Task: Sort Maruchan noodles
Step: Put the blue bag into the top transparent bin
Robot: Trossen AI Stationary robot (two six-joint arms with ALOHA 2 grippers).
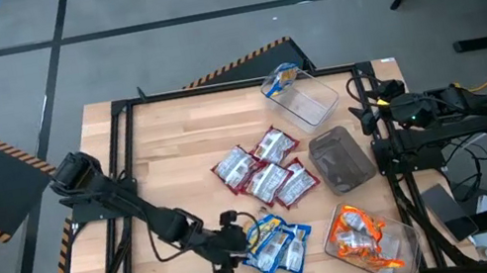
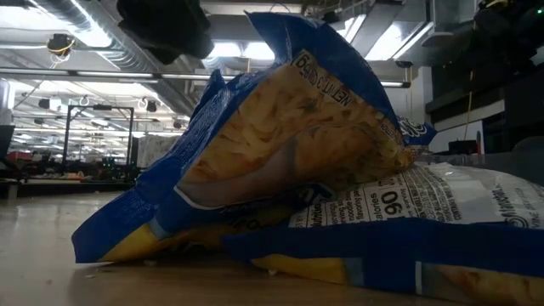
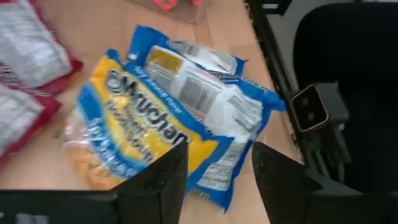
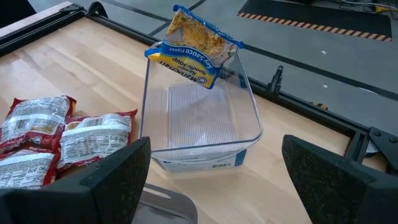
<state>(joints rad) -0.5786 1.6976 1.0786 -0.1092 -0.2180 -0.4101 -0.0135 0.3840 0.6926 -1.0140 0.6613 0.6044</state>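
**Desk:** Front edge of the table (image 1: 167, 160): what is nearest your fingers?

**Left arm:** My left gripper (image 3: 214, 180) hangs low over the heap of blue packets (image 3: 186, 106). The two fingers are parted and clamp nothing I can make out. From above, the heap lies just to the right of my fingertips. The top packet lies front-side up across the one below it. Its long axis seems to run slantwise to the gap between my fingers, not square to it, so I judge a turn of the wrist may be needed before closing.

**Desk:** And farther out?

**Left arm:** Beyond the blue heap, toward the middle of the table, lie the red packets (image 1: 265, 173), with the dark grey tub (image 1: 341, 159) beside them. Orange packets sit in a clear tub (image 1: 367, 235) at the front right corner. At the far side stands another clear tub (image 4: 249, 124) with one blue packet (image 4: 193, 46) perched on its rim.

**Desk:** Which arm is closer to that one?

**Left arm:** The right gripper (image 1: 371, 116), waiting at the right edge with its fingers spread wide and empty. The heap is mine.
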